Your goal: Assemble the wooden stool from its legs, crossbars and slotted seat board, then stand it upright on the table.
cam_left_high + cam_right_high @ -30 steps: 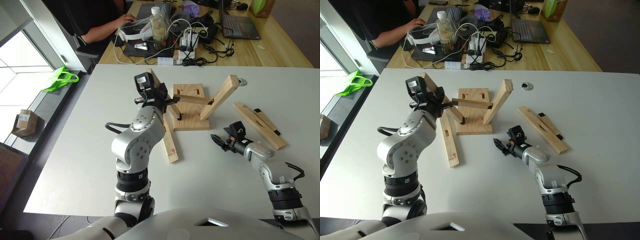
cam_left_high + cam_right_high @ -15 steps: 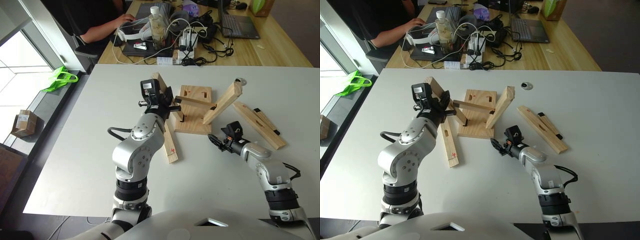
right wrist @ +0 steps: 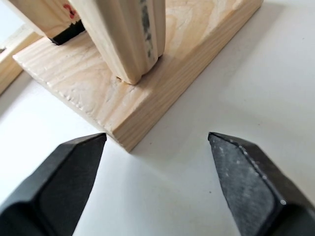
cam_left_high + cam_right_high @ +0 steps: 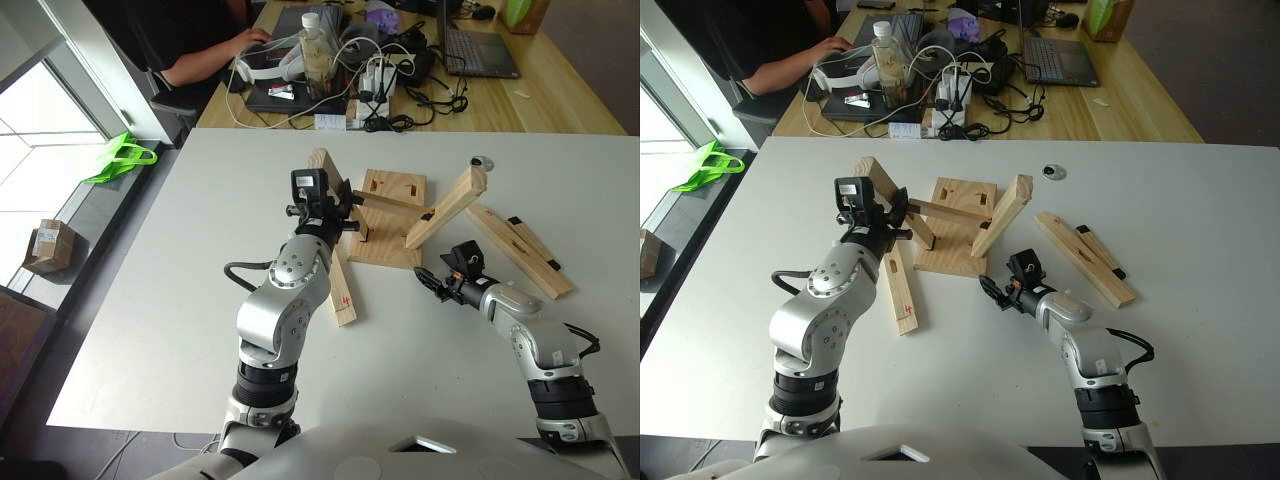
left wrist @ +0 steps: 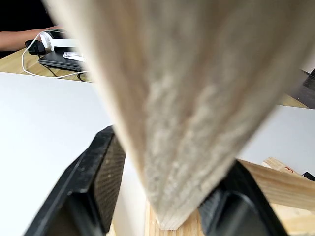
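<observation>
Left gripper clamped on left leg, tilted over seat board mid-table. Spare leg lay flat beside my arm. Crossbar ran to right leg, leaning in its slot. Right gripper spread wide near board's corner, touching nothing. Loose pieces far right. I judged wood light, stiff, joints loose; grip flat faces near slots. Left leg's foot hidden behind wrist; couldn't tell if seated.
</observation>
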